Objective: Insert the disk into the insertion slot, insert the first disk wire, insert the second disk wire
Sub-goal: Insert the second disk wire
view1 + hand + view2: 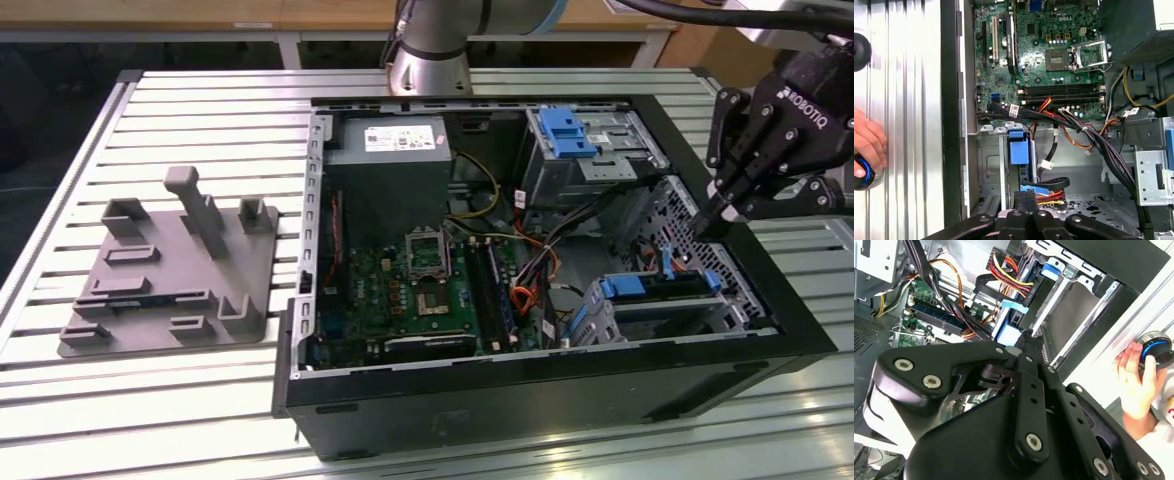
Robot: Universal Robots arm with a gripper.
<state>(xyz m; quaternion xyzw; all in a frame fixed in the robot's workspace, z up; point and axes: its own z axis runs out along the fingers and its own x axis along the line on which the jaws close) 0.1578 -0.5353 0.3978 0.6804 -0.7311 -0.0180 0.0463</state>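
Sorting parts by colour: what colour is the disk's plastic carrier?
Bright blue, clearest in the exterior view on the disk.

Black claw [717, 222]. Blue carrier on disk [663, 287], silver perforated insertion slot [667, 318]. Green motherboard [427, 290]; red, orange, yellow, black wires [1074, 125] beside it. Black case [534, 400]. Ribbed silver bench [200, 110], grey fixture [174, 270].

Bright, even light; soft shadows
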